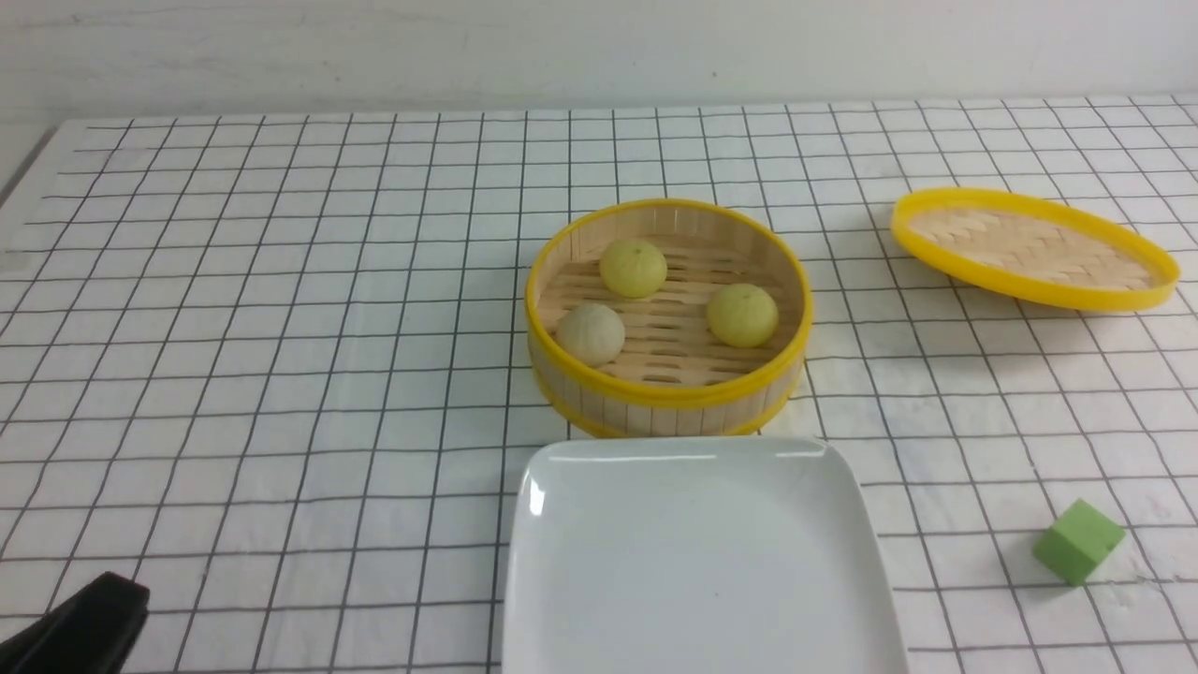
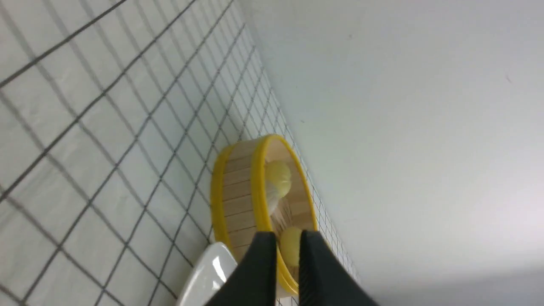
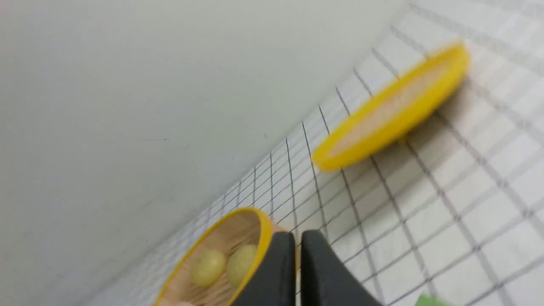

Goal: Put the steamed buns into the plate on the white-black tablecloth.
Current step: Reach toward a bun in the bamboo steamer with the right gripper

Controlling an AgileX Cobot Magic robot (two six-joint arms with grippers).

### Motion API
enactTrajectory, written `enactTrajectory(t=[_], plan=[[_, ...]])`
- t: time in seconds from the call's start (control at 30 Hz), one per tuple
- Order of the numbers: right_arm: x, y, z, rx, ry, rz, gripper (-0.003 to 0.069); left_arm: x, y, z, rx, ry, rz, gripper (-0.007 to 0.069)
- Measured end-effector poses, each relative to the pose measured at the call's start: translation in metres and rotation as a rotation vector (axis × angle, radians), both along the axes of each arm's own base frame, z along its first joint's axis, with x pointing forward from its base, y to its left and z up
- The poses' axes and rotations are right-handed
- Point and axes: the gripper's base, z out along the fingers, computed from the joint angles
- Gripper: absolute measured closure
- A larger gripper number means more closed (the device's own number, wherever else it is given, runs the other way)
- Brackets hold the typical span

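Three steamed buns lie in a round yellow-rimmed bamboo steamer basket point(image 1: 664, 398): a pale yellow one at the back point(image 1: 634, 268), a pale yellow one at the right point(image 1: 742, 315), and an off-white one at the left point(image 1: 590, 332). The empty white plate point(image 1: 580, 468) sits just in front of the basket on the white-black tablecloth point(image 1: 281, 328). My left gripper point(image 1: 126, 599) is low at the near left, far from the basket, with its jaws almost together and empty point(image 2: 288, 238). My right gripper point(image 3: 298, 236) is shut and empty, and it is out of the front view.
The yellow-rimmed woven lid point(image 1: 1029, 248) lies tilted at the far right, and it also shows in the right wrist view point(image 3: 391, 110). A green cube point(image 1: 1076, 541) sits at the near right of the plate. A pale wall runs behind the table.
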Motion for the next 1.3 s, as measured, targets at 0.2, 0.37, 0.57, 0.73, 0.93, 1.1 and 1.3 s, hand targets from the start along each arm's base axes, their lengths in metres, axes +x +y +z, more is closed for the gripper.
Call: enactTrajectory(t=[0.2,0.37,0.57,0.73,0.93,1.1,1.3], plan=[[0.021,-0.007,0.024,-0.317,0.589,0.054,0.0658,0.012,-0.005,0.018,0.335,0.328,-0.139,0.0622],[0.081,0.003,0.012,-0.306,1.006,0.309,0.0634,0.046,-0.008,0.009,0.559,0.75,-0.334,0.0622],[0.149,0.053,0.026,-0.378,0.778,0.691,0.0529,0.073,-0.015,0.018,0.608,0.755,-0.456,0.0622],[0.214,0.101,0.028,-0.496,0.714,0.792,0.0378,0.078,-0.017,0.016,0.603,0.77,-0.477,0.0601],[0.297,0.153,0.005,-0.632,0.681,0.815,0.0299,0.078,-0.017,0.016,0.604,0.771,-0.478,0.057],[0.357,0.18,-0.036,-0.686,0.726,0.814,0.0298,0.078,-0.017,0.016,0.604,0.772,-0.479,0.0557],[0.397,0.193,-0.056,-0.741,0.827,0.799,0.0442,0.078,-0.017,0.016,0.604,0.772,-0.479,0.0545]])
